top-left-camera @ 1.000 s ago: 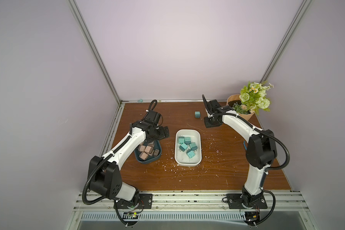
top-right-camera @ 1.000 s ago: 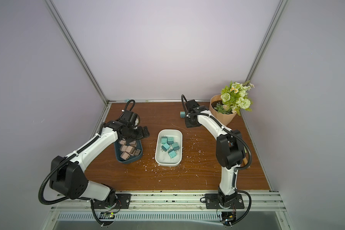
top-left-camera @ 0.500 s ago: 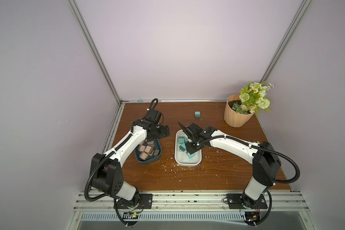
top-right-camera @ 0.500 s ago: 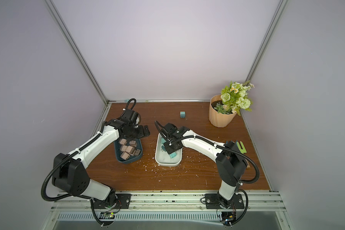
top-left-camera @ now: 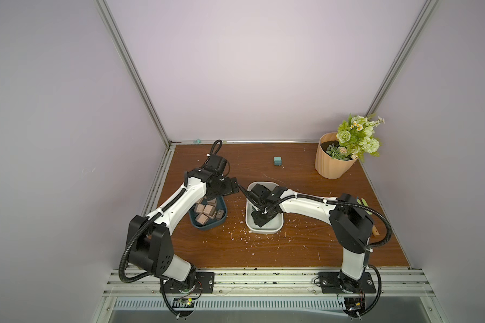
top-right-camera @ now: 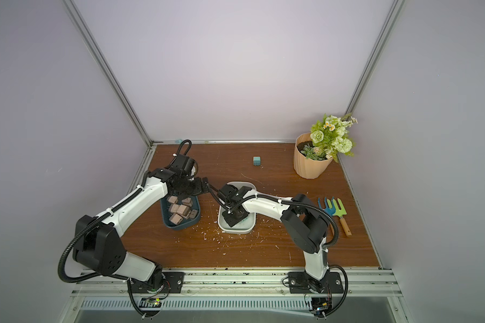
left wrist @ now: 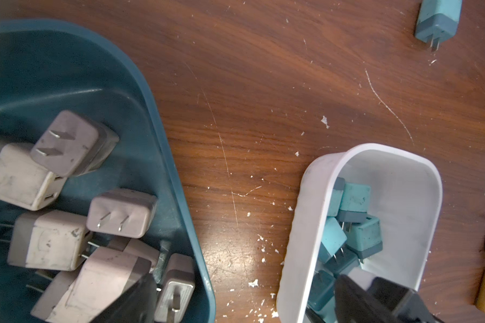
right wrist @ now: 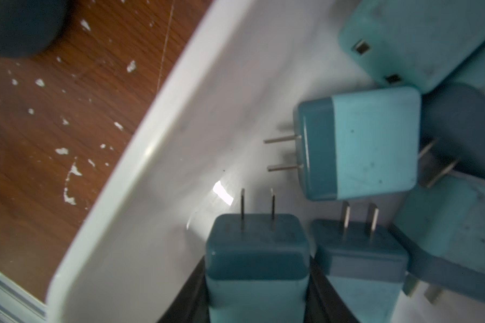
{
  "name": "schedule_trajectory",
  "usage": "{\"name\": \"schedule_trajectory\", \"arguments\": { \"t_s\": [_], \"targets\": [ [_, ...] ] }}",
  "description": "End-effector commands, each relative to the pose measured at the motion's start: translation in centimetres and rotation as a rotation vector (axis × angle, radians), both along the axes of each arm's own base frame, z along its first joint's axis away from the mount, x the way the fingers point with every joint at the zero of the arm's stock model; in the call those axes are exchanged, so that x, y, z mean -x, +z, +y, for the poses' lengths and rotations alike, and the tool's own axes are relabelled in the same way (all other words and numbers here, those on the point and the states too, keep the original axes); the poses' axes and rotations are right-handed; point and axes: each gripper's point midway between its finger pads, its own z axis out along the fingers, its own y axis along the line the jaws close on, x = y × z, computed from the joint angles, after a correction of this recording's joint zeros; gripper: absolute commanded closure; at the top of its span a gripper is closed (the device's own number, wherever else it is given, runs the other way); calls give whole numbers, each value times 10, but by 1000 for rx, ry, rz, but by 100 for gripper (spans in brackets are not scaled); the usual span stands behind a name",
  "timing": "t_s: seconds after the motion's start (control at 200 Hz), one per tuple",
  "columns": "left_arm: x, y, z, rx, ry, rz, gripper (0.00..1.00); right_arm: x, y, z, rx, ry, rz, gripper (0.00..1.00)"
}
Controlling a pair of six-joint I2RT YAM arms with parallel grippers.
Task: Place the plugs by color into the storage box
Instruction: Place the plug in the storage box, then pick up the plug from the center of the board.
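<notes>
A teal plug (right wrist: 256, 251) is clamped by the right gripper (right wrist: 258, 290) within the white bin (right wrist: 151, 167); the left gripper (top-left-camera: 231, 188) is spread wide.

No text, label, brand or number can be read anywhere.

One blue bin (left wrist: 163, 145), one white bin (left wrist: 300, 223), one loose plug (top-left-camera: 277, 160), one flowerpot (top-left-camera: 333, 167).

I see a wood-grain table (left wrist: 263, 84), scratched, with a faint sheen. White bin (right wrist: 140, 156): smooth glossy plastic; blue bin (left wrist: 165, 156): satin plastic. Each teal plug (right wrist: 256, 251) is matt plastic with 2 bare metal prongs (right wrist: 242, 207); pinkish plugs (left wrist: 51, 243) look scuffed.
</notes>
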Motion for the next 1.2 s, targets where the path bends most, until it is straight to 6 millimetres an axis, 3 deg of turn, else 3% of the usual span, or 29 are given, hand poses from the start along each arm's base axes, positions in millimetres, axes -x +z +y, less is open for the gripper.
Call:
{"name": "schedule_trajectory", "arguments": {
  "t_s": [0.0, 0.175, 0.285, 0.435, 0.606, 0.746, 0.936, 1.046, 1.196],
  "targets": [
    [4, 3, 8, -7, 32, -3, 0, 0, 6, 10, -34, 42, -6, 55],
    [3, -6, 6, -8, 24, 24, 0, 1, 15, 12, -51, 43, -5, 42],
    [-3, -7, 3, -8, 12, 25, 0, -2, 42, 13, -78, 31, -32, 34],
    [-15, -4, -7, 2, -12, 16, 0, -9, 84, 11, -111, 5, -81, 31],
    [-29, 0, -19, 10, -36, 5, 0, -28, 108, -13, -111, -77, -120, 30],
    [-29, -9, -36, 21, -81, 32, 0, -65, 122, -44, -119, -204, -162, 29],
    [-17, -30, -62, 23, -146, 92, 0, -136, 136, -74, -96, -346, -232, 26],
    [-11, -40, -65, 29, -147, 113, 0, -178, 136, -78, -90, -381, -260, 25],
    [-3, -54, -61, 11, -151, 148, 0, -232, 116, -76, -78, -419, -286, 23]
  ]
}}
